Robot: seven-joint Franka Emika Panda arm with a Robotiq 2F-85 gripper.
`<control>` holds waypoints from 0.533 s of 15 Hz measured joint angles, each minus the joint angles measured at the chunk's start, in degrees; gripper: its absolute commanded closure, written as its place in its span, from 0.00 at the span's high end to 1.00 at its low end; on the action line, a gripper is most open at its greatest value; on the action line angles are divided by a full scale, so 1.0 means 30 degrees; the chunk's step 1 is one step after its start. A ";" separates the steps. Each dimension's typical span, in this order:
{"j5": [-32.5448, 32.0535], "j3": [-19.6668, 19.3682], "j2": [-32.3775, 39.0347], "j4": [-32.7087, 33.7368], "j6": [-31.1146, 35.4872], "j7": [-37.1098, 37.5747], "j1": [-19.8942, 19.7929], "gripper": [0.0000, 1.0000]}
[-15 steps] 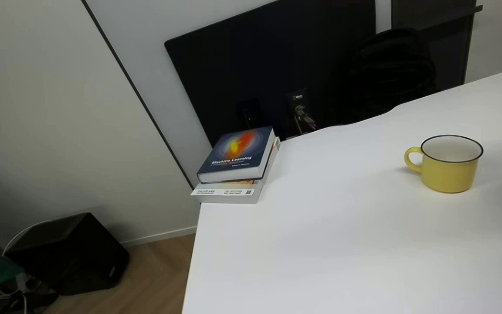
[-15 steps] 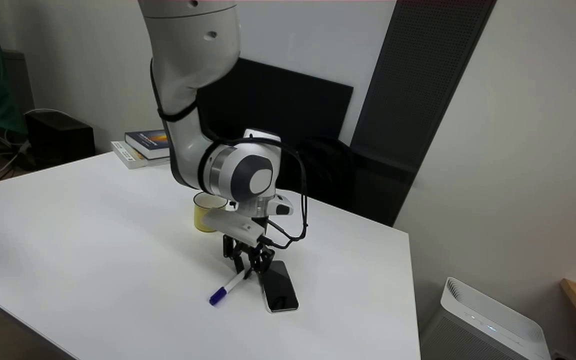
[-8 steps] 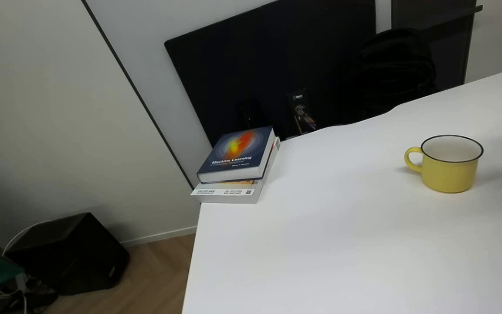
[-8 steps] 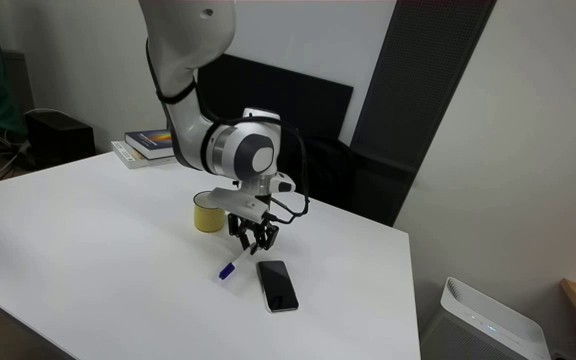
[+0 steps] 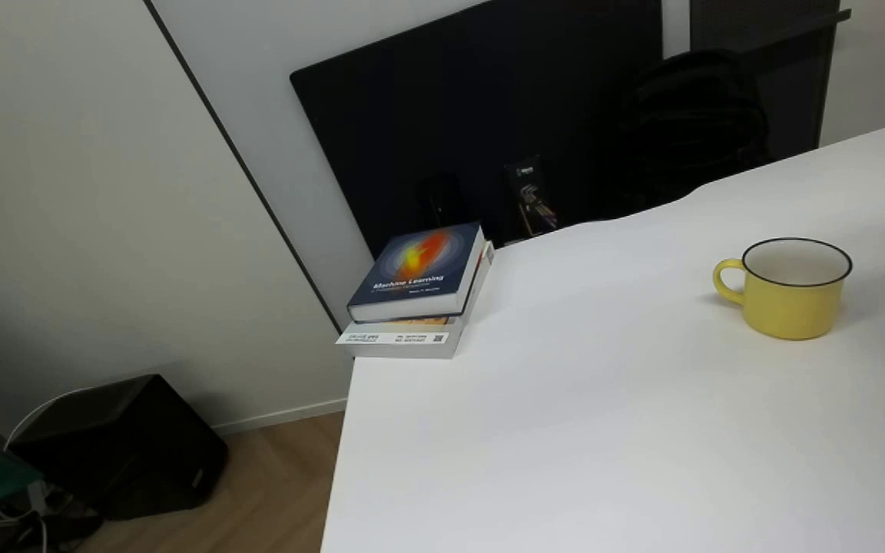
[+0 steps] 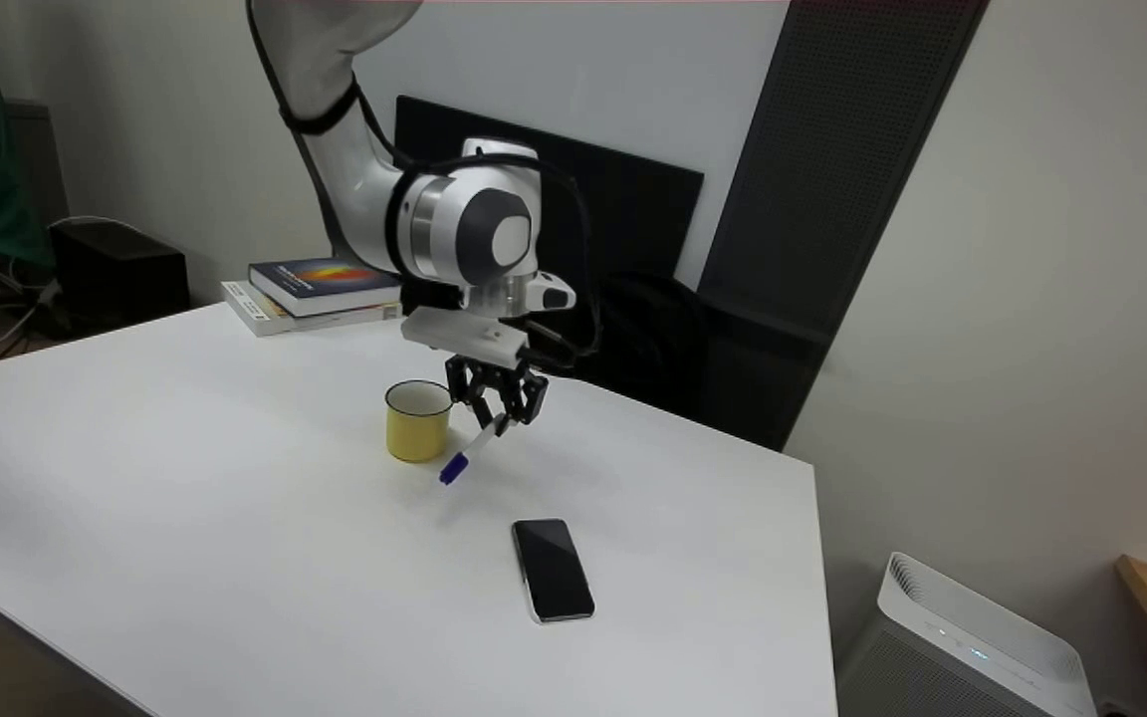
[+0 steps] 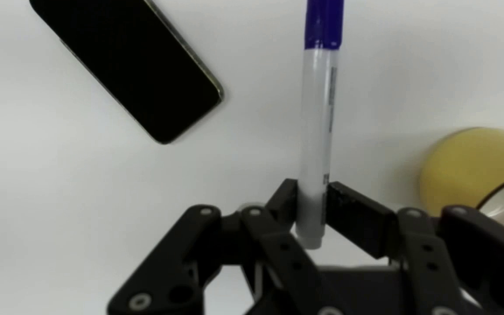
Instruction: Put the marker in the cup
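Blue-capped marker point(image 7: 317, 122) hangs above the white table point(image 6: 235, 508), tail end pinched in the gripper's point(image 7: 312, 202) fingers, the carry apparently in hand and a shift toward 9 o'clock in an exterior view, over the yellow mug point(image 6: 416, 434), likely needed next.

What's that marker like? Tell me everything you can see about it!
The marker has a whitish, plastic-looking body with small dark print along one side and a purple-blue cap, which is on. Black fingers pinch it near the opposite end. It's held above the white table, outside the yellow cup; I can't tell if it's level.
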 measured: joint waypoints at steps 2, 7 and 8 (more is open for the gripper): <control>-0.0665 -0.0052 -0.0328 0.0007 0.0222 0.0388 0.0386 0.06; -0.2160 -0.0226 -0.0752 -0.0167 0.2346 0.1622 0.1446 0.06; -0.2494 -0.0362 -0.0814 -0.0259 0.2941 0.1946 0.1732 0.06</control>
